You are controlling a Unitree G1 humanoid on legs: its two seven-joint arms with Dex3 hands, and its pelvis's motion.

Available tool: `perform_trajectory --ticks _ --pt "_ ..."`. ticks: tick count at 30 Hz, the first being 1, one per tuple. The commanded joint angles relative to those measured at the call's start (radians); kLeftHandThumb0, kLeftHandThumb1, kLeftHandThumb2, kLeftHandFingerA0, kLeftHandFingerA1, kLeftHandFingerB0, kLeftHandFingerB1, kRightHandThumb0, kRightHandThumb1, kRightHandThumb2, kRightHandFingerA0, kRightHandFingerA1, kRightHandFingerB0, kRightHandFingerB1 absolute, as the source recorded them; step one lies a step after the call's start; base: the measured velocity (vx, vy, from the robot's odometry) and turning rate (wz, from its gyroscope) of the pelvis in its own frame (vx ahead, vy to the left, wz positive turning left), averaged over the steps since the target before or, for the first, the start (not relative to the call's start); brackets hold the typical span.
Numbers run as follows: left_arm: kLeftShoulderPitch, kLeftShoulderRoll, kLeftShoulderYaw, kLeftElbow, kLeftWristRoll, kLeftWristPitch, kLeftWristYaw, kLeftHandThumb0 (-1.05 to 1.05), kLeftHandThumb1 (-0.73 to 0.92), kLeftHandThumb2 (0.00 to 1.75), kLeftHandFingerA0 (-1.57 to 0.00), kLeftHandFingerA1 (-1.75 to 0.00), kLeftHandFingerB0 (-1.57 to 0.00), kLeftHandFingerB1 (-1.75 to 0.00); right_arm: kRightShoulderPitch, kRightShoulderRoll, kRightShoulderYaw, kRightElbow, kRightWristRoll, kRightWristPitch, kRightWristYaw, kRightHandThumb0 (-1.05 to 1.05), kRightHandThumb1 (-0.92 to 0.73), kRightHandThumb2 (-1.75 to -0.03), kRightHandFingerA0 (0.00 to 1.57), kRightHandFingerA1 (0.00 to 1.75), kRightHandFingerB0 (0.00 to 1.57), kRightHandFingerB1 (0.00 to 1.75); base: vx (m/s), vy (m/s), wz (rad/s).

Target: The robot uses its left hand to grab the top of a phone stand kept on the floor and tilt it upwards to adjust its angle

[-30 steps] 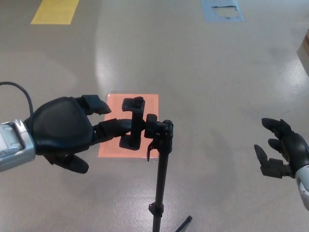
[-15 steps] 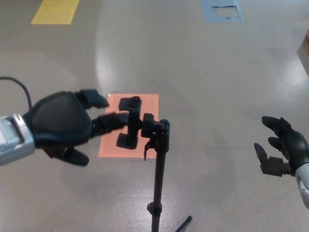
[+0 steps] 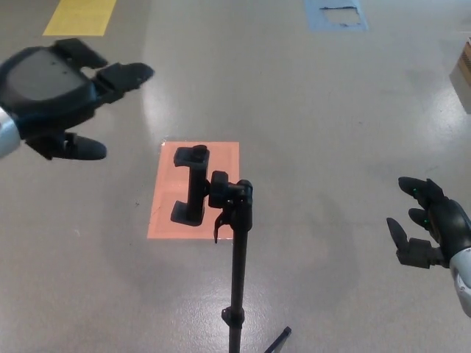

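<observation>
A black phone stand (image 3: pixel 237 257) rises from the bottom of the head view on a thin pole. Its empty clamp holder (image 3: pixel 190 184) sits at the top, facing left, over an orange floor patch (image 3: pixel 193 189). My left hand (image 3: pixel 55 87) is up at the far left, well above and left of the clamp, open with fingers spread and holding nothing. My right hand (image 3: pixel 428 224) hangs at the right edge, open and empty, far from the stand.
The floor is grey concrete. A yellow marking (image 3: pixel 79 17) lies at the top left and a blue one (image 3: pixel 336 14) at the top right. A tripod leg (image 3: pixel 278 340) shows at the bottom. A brown object's edge (image 3: pixel 464 70) pokes in at the right.
My left hand let go of the clamp holder and moved up and to the left, away from the stand. The clamp stands slightly further left. The right hand has not moved.
</observation>
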Motion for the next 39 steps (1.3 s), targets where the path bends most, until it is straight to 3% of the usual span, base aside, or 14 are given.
perform_trajectory --ticks 1,2,4,5,9,10,18,23,27,28,32,33,37,39 --pt "0.002 -0.011 -0.004 0.118 -0.036 0.066 0.018 -0.8 0.64 0.97 -0.19 -0.44 0.0 -0.16 0.028 -0.016 0.006 -0.005 -0.009 -0.002 0.005 -0.34 -0.56 -1.1 0.0 0.47 0.0 0.47 0.0 0.0 0.0" --pt "0.015 -0.009 -0.001 0.148 -0.046 0.07 0.009 -0.8 0.63 0.97 -0.21 -0.45 0.0 -0.17 0.04 -0.016 0.01 -0.006 -0.014 -0.007 0.0 -0.67 -0.87 -0.66 0.23 0.32 0.14 0.27 0.0 0.0 0.0" --pt "0.022 -0.008 -0.005 0.167 -0.049 0.071 0.01 -0.81 0.64 0.99 -0.2 -0.45 0.0 -0.17 0.05 -0.016 0.013 -0.007 -0.015 -0.009 -0.001 -0.34 -0.56 -1.1 0.01 0.47 0.01 0.47 0.0 0.0 0.0" --pt "0.044 -0.01 -0.01 0.183 -0.048 0.079 0.014 -0.82 0.65 1.0 -0.17 -0.44 0.0 -0.16 0.072 -0.013 0.014 -0.009 -0.013 -0.012 -0.001 -0.67 -0.87 -0.65 0.24 0.32 0.15 0.27 0.0 0.0 0.0" --pt "0.112 -0.022 -0.01 0.224 -0.067 0.101 0.024 -0.83 0.67 1.02 -0.18 -0.44 0.0 -0.16 0.131 -0.011 0.016 -0.019 -0.01 -0.033 0.006 -0.67 -0.87 -0.65 0.24 0.33 0.15 0.27 0.0 0.0 0.0" --pt "0.179 -0.038 0.028 0.249 -0.128 0.087 0.016 -0.85 0.84 0.66 -0.34 -0.32 0.0 -0.16 0.174 -0.012 0.024 -0.029 -0.017 -0.041 0.004 -0.67 -0.87 -0.66 0.23 0.33 0.14 0.28 0.0 0.0 0.0" --pt "0.459 -0.139 0.271 0.33 -0.445 0.048 -0.136 -0.84 0.64 0.99 -0.22 -0.44 -0.03 -0.22 0.322 0.0 0.046 -0.043 -0.027 -0.073 0.008 -0.35 -0.54 -1.09 0.01 0.47 0.01 0.47 0.0 0.0 0.0" --pt "0.614 -0.184 0.362 0.34 -0.52 0.004 -0.145 -0.82 0.82 0.66 -0.33 -0.35 -0.07 -0.22 0.414 0.005 0.066 -0.04 -0.038 -0.097 0.005 -0.35 -0.56 -1.1 0.0 0.47 0.0 0.47 0.0 0.0 0.0" --pt "0.741 -0.231 0.454 0.364 -0.587 0.016 -0.151 -0.87 0.67 1.01 -0.28 -0.47 -0.05 -0.27 0.502 0.006 0.086 -0.033 -0.05 -0.118 -0.003 -0.35 -0.55 -1.1 0.01 0.47 0.01 0.47 0.0 0.0 0.0" --pt "0.786 -0.245 0.483 0.373 -0.603 0.027 -0.148 -0.88 0.67 1.01 -0.28 -0.47 -0.05 -0.28 0.536 0.006 0.091 -0.03 -0.053 -0.125 -0.008 -0.69 -0.86 -0.66 0.23 0.34 0.14 0.28 0.0 0.0 0.0" --pt "0.86 -0.266 0.528 0.384 -0.619 0.042 -0.142 -0.83 0.66 1.0 -0.24 -0.46 -0.06 -0.29 0.59 0.008 0.093 -0.028 -0.048 -0.133 -0.001 -0.35 -0.54 -1.09 0.01 0.47 0.01 0.47 0.0 0.0 0.0" --pt "0.891 -0.274 0.556 0.391 -0.636 0.054 -0.158 -0.82 0.8 0.66 -0.25 -0.32 -0.1 -0.23 0.611 0.01 0.097 -0.023 -0.05 -0.137 -0.003 -0.35 -0.54 -1.09 0.01 0.47 0.01 0.47 0.0 0.0 0.0" --pt "0.943 -0.285 0.604 0.397 -0.662 0.068 -0.193 -0.82 0.63 0.97 -0.21 -0.46 -0.06 -0.29 0.65 0.013 0.102 -0.019 -0.051 -0.142 -0.005 -0.69 -0.85 -0.65 0.23 0.34 0.15 0.28 0.0 0.0 0.0" --pt "0.968 -0.286 0.62 0.4 -0.66 0.097 -0.197 -0.82 0.79 0.65 -0.25 -0.31 -0.09 -0.23 0.667 0.015 0.106 -0.018 -0.054 -0.149 -0.009 -0.67 -0.85 -0.65 0.24 0.34 0.15 0.29 0.0 0.0 0.0"
